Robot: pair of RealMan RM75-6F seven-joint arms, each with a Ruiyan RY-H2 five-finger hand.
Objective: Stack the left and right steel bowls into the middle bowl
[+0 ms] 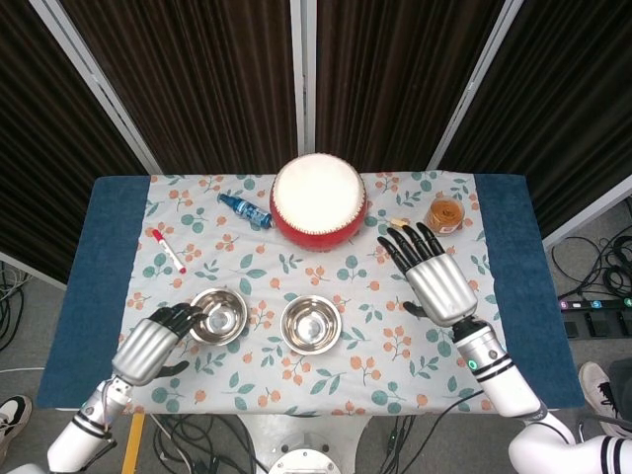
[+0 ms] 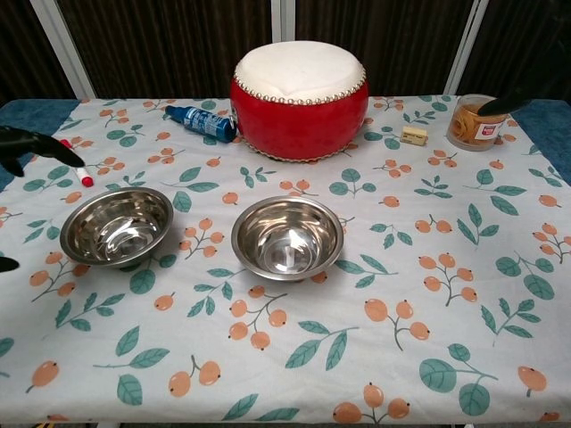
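Two steel bowls stand near the table's front edge. The left bowl sits alone. In the middle bowl no separate nested bowl can be made out. My left hand is open just left of the left bowl, its fingertips close to the rim, holding nothing. My right hand hovers open over the cloth well to the right of the middle bowl, fingers spread. Only its dark fingertips show in the chest view.
A red drum stands behind the bowls. A blue bottle and a red marker lie at the back left. An orange-filled jar and a small block sit at the back right.
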